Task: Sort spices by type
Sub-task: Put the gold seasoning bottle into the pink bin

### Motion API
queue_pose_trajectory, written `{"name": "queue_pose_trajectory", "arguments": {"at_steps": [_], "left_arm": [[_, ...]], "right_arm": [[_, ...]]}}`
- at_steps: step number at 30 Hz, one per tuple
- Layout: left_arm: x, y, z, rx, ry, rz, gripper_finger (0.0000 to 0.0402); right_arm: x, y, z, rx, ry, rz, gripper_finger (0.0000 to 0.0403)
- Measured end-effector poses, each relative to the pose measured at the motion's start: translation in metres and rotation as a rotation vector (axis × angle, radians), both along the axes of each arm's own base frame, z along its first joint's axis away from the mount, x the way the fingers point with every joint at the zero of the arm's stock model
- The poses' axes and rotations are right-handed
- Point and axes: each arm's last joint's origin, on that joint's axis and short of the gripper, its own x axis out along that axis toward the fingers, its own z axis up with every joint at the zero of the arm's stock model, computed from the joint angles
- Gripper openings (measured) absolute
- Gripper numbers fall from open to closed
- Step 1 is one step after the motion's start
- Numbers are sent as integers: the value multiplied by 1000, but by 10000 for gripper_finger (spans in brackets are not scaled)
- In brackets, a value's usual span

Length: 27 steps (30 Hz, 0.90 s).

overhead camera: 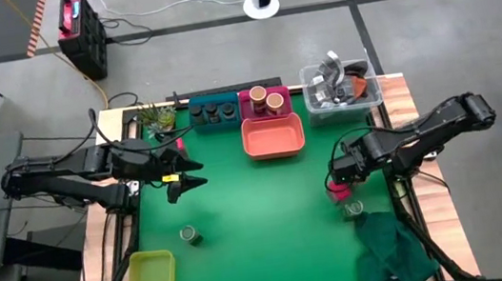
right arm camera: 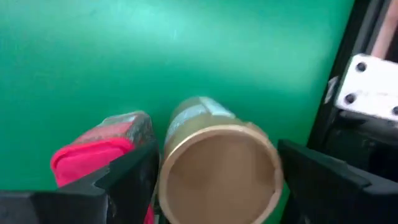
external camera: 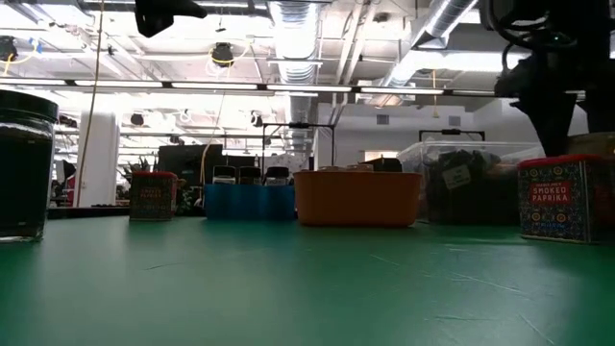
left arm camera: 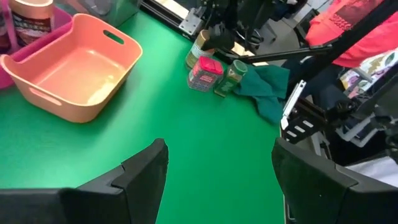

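Right gripper (right arm camera: 214, 180) wide open around one tan-topped jar (right arm camera: 217, 165) near the bench's right edge, one pink box (right arm camera: 102, 149) just beside. Left gripper (left arm camera: 217, 168) open, empty, mid-left. Pink tray (overhead camera: 249, 112): two tan jars.

The green-covered table (overhead camera: 259, 207) is seen from straight overhead in the high view. It is crossed at surface level in the low view, which faces the room's lit ceiling. The orange rectangular plastic tray (overhead camera: 274, 138) is shared by the high, low (external camera: 357, 198) and left wrist (left arm camera: 71, 74) views. The tan-topped round jar (right arm camera: 217, 168) is framed closely in the right wrist view.
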Motion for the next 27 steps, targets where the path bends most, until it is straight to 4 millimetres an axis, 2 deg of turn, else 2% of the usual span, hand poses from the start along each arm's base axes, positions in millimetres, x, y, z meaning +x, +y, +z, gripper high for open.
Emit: {"name": "queue_pose_trajectory", "arguments": {"at_steps": [8, 13, 19, 24, 27], "left_arm": [[0, 2, 0, 6, -3, 0, 272], [5, 7, 1, 6, -17, 17, 272], [23, 17, -10, -14, 39, -15, 272], [33, 32, -18, -67, 78, -46, 272], [33, 41, -17, -78, 56, -31, 272]], "right_arm": [[-3, 12, -21, 33, -32, -34, 352], [-4, 12, -33, 39, -53, -59, 349], [-5, 3, -35, 33, -17, -48, 305], [-1, -3, -30, 51, -25, -29, 303], [4, -3, -19, 43, -45, -4, 303]]}}
